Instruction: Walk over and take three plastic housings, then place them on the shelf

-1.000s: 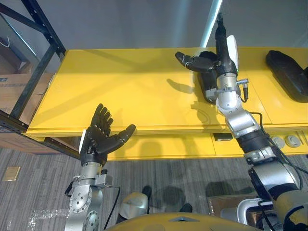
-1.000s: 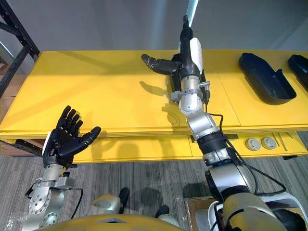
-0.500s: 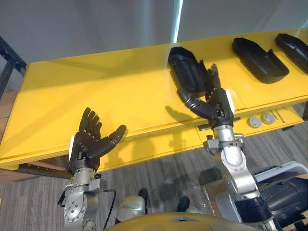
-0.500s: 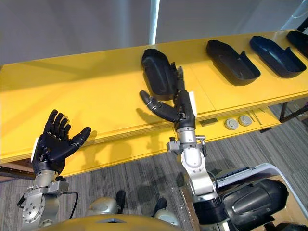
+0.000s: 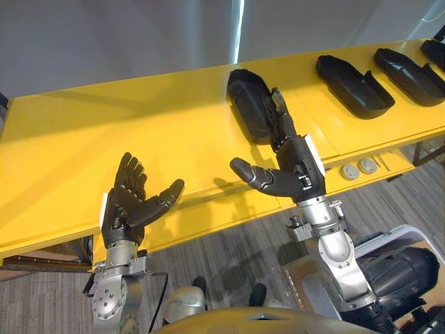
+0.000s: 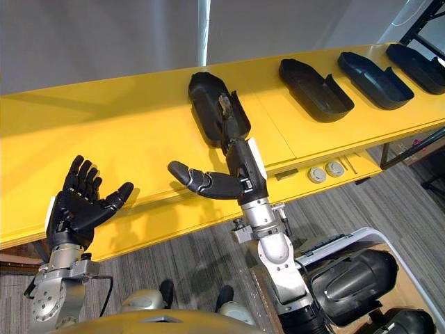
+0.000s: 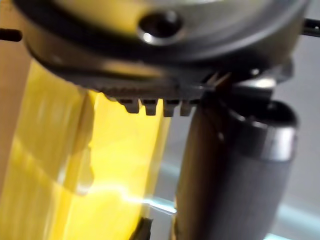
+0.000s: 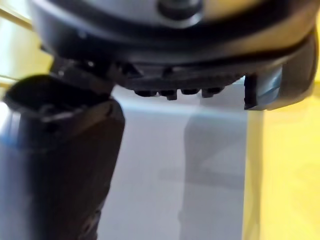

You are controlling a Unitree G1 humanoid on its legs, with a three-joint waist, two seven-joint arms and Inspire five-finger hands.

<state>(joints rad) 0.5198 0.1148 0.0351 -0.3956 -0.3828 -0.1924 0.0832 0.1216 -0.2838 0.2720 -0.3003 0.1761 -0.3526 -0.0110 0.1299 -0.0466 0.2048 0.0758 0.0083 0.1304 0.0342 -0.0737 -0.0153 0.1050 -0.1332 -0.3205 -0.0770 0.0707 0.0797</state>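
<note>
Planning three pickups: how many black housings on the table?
4 in a row: first housing by the right hand, second housing, third housing, fourth housing. More may be hidden.

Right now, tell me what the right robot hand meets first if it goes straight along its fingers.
The right robot hand would likely meet the grey wall behind the yellow table; how high it hangs over the nearest black housing is unclear.
</note>
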